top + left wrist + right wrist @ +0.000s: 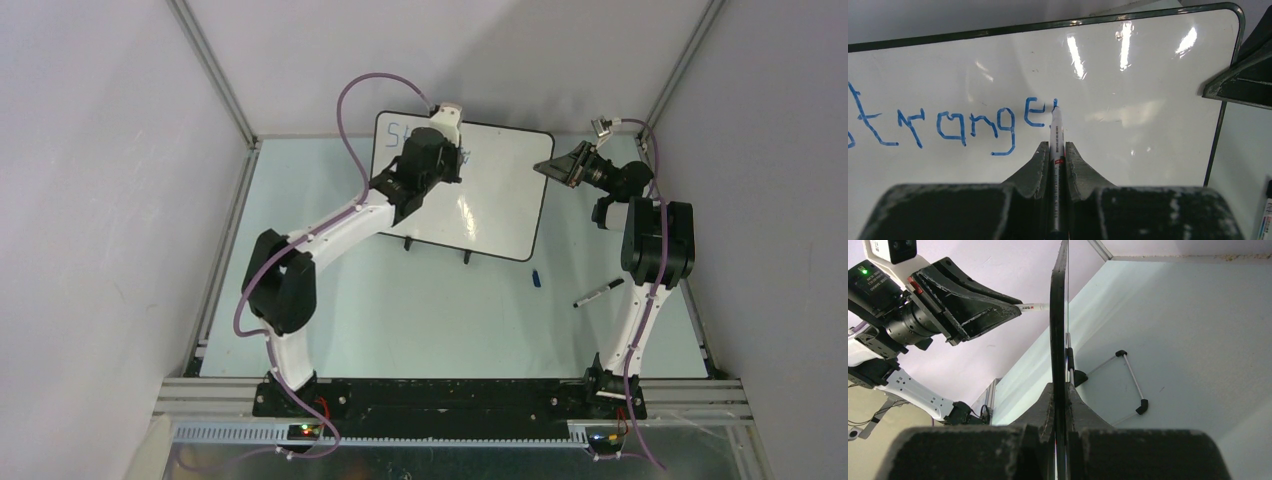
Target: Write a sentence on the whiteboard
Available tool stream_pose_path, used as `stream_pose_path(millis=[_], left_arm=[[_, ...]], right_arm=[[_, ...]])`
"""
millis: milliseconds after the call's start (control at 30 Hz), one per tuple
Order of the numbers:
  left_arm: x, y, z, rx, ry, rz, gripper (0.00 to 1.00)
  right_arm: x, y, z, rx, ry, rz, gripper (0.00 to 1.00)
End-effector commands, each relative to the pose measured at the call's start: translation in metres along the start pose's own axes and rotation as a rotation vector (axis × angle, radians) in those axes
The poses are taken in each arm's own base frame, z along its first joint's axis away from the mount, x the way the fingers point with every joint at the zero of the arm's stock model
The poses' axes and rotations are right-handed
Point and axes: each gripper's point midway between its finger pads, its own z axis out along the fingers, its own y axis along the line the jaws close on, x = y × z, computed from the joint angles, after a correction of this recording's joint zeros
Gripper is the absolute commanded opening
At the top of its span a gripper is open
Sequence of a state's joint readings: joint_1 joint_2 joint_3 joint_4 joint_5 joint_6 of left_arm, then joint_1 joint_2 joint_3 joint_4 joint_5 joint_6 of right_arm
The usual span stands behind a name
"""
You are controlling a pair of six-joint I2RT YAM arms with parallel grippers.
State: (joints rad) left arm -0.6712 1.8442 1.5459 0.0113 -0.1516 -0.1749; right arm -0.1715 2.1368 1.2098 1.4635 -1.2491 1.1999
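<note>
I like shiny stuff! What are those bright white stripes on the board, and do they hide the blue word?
Left wrist view: glare streaks from reflected light on the glossy whiteboard, above the word, which reads clearly. Top view: a bright glare streak on it. Right wrist view: it is edge-on, no glare.

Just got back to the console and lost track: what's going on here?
The left arm's fingers are shut on a marker, its tip against the whiteboard right after the blue letters "Strange", so the word looks one letter short. The right arm's fingers clamp the board's right edge, steadying it. A spare marker and a blue cap lie on the table near the right arm.
</note>
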Motion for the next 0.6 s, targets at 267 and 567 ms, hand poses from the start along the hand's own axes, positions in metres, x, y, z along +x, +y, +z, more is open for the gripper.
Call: stream_pose_path(millis=[267,567], left_arm=[[-0.024,-0.015,0.005,0.06,-0.048,-0.003,0.0],[-0.028,-0.021,0.002,0.085,-0.058,-0.004,0.0]], right_arm=[[-0.022,0.032,0.001,-0.035,-0.011,-0.079,0.0],[-0.022,0.032,0.001,-0.035,-0.011,-0.078,0.0]])
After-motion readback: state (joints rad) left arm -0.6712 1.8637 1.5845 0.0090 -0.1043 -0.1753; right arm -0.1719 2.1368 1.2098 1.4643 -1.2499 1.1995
